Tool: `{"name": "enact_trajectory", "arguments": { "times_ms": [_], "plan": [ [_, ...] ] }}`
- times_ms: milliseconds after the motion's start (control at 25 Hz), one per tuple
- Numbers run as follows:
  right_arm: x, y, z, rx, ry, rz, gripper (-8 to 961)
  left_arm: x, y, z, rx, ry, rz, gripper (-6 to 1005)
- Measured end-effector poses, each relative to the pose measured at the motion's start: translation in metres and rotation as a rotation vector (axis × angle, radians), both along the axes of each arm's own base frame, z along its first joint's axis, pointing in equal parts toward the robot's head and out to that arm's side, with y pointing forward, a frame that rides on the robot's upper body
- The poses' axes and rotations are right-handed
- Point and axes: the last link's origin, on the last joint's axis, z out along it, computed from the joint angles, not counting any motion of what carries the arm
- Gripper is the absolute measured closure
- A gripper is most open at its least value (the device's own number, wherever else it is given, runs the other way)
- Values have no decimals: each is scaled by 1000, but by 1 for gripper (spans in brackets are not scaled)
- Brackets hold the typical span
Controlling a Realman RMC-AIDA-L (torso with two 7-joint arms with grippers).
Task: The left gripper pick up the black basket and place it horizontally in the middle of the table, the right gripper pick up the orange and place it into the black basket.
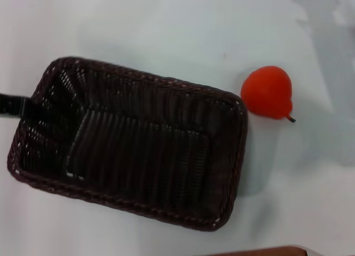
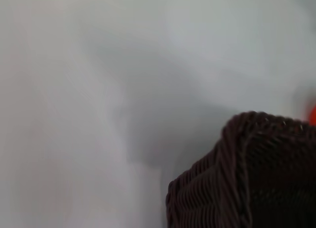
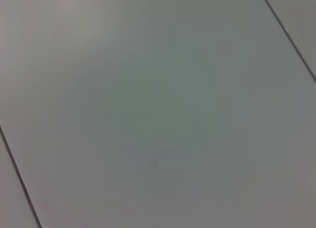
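Observation:
The black basket [image 1: 133, 142] lies on the white table [image 1: 166, 29], left of centre, with its long side slightly slanted and its inside bare. My left gripper [image 1: 14, 105] shows only as a black bar at the left edge, clamped on the rim of the basket's left short end. The left wrist view shows one basket corner [image 2: 247, 178] close up, with a shadow on the table under it. The red pear [image 1: 267, 92] sits on the table just beyond the basket's far right corner, apart from it, stem pointing right. My right gripper is out of view; its wrist view shows only a bare grey surface.
A brown edge [image 1: 260, 251] shows at the bottom of the head view, in front of the basket. A grey shadow falls on the table at the far right [image 1: 327, 23]. Thin dark seams cross the surface in the right wrist view [image 3: 289, 33].

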Motion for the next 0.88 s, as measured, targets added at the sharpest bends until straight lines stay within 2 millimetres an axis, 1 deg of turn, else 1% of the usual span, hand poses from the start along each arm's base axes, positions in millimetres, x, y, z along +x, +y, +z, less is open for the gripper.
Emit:
{"name": "enact_trajectory", "arguments": {
  "times_ms": [40, 200, 440, 560, 680, 880],
  "plan": [
    [0, 0, 0, 0, 0, 0, 28, 0, 0, 0, 0, 0, 0, 831],
    [0, 0, 0, 0, 0, 0, 28, 4, 2, 10, 102, -147, 20, 831],
    [0, 0, 0, -1, 1, 0, 28, 4, 3, 15, 184, -231, 69, 831],
    [1, 0, 0, 3, 7, -3, 29, 0, 5, 16, 236, -262, 113, 831],
    [2, -1, 0, 7, 12, -10, 29, -4, 7, 16, 283, -295, 139, 830],
    [4, -1, -1, 4, 21, -23, 29, -14, 12, 1, 312, -363, 200, 830]
  ]
}}
